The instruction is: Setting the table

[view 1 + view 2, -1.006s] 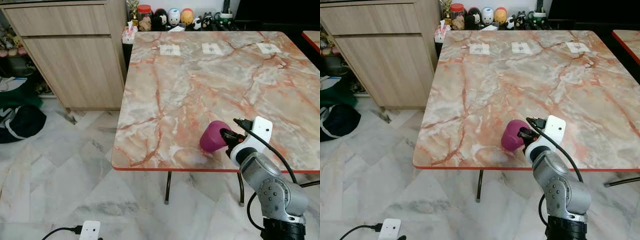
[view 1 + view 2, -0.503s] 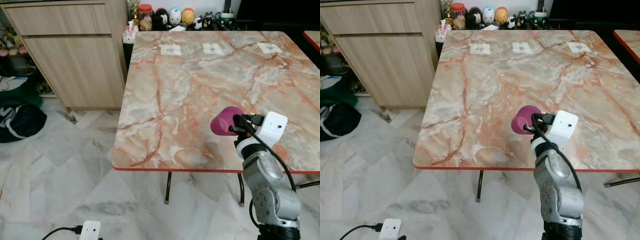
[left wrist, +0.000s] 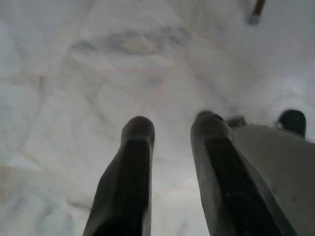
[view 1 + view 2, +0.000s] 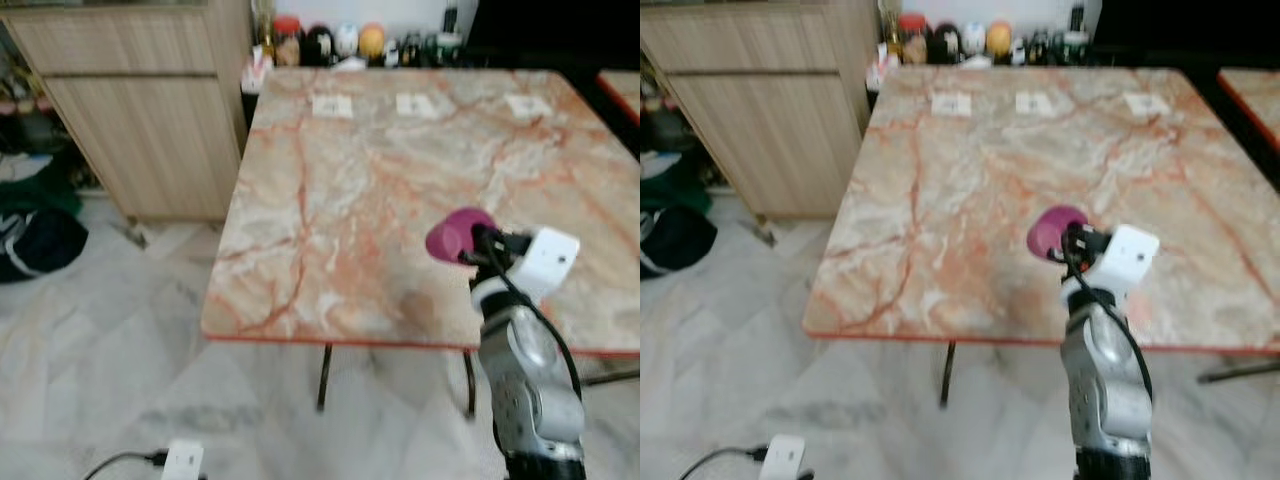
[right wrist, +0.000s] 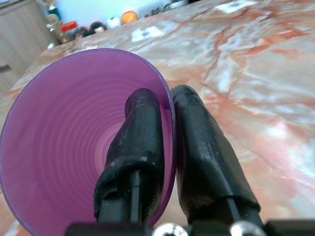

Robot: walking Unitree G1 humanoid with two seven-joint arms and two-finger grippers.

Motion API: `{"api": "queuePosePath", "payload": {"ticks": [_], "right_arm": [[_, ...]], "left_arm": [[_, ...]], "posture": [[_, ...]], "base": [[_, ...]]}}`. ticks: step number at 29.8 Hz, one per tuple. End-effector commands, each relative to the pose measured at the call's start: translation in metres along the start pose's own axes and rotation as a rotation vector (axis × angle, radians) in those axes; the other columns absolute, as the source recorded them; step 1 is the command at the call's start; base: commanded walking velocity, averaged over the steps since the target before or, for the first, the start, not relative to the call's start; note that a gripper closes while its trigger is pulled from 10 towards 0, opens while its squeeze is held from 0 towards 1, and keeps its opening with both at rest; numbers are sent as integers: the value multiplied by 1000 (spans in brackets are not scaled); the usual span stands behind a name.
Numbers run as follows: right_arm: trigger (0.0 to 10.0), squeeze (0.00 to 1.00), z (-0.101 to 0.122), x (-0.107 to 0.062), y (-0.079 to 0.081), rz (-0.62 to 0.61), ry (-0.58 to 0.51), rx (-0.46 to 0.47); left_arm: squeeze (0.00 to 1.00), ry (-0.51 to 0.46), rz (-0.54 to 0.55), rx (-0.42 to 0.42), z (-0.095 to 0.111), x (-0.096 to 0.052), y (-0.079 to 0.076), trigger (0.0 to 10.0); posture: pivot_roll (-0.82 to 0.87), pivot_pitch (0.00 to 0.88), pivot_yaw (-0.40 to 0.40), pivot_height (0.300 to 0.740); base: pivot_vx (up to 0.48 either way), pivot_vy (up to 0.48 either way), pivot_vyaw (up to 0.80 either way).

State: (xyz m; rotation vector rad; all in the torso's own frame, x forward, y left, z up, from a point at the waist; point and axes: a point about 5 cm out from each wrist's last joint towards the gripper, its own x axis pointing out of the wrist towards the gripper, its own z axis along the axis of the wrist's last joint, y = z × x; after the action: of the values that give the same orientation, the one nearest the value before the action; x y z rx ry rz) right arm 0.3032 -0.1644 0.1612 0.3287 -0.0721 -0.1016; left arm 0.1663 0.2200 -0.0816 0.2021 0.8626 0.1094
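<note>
One purple cup is held above the marble bench, its rim pinched by the right hand. Three white cards are lined along the far edge. The left hand is spread over the floor.

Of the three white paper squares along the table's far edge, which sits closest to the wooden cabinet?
The leftmost white square. It lies nearest the table corner beside the wooden cabinet; the middle square and right square sit further along.

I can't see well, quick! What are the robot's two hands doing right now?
Left gripper: open, holding nothing, hanging over the floor.
Right gripper: shut on the rim of the purple cup, above the table.
</note>
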Motion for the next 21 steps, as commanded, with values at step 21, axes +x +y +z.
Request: {"api": "queuePosePath", "payload": {"ticks": [21], "right_arm": [[10000, 0, 10, 5, -10, -29, -79, -34]], "left_arm": [[0, 35, -4, 20, -9, -2, 0, 10000]], "posture": [[-39, 63, -9, 740]], "base": [[0, -469, 0]]}}
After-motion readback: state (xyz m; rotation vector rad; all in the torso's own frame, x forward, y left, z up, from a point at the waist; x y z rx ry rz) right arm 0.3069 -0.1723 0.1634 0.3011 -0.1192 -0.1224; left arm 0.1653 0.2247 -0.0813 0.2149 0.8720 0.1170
